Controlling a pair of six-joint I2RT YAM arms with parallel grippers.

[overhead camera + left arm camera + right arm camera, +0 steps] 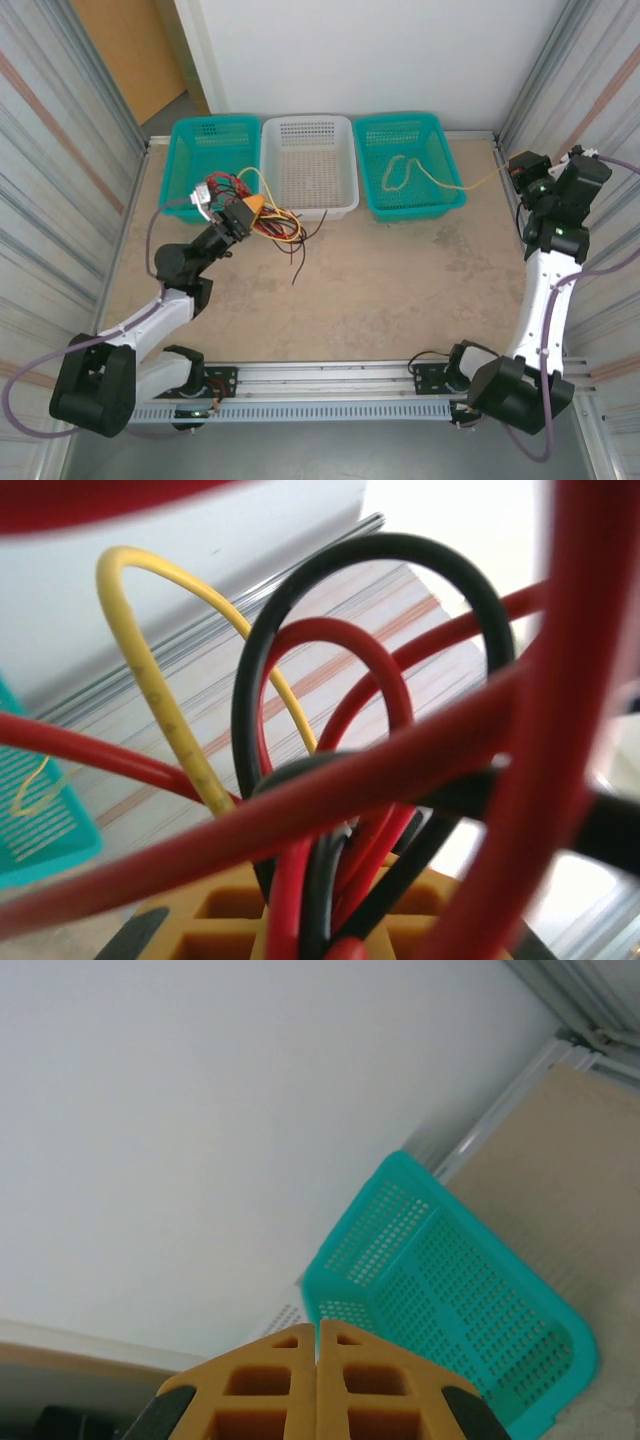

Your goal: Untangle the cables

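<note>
While our left tool (246, 213) is pinching the tangle of thin red, black and yellow wires (277, 222), a tan strand (455, 184) is running rightward from the rightmost teal mesh basket (420, 212) to our closed right tool (514, 168).

Tan table (400, 290) w/ far-edge row: L teal basket (192, 165), white basket (310, 160), R teal basket (432, 150).

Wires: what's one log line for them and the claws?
left claw: shut on red, black, yellow wire tangle | right claw: shut | tan wire: coiled in right basket, end leading toward right claw
</note>
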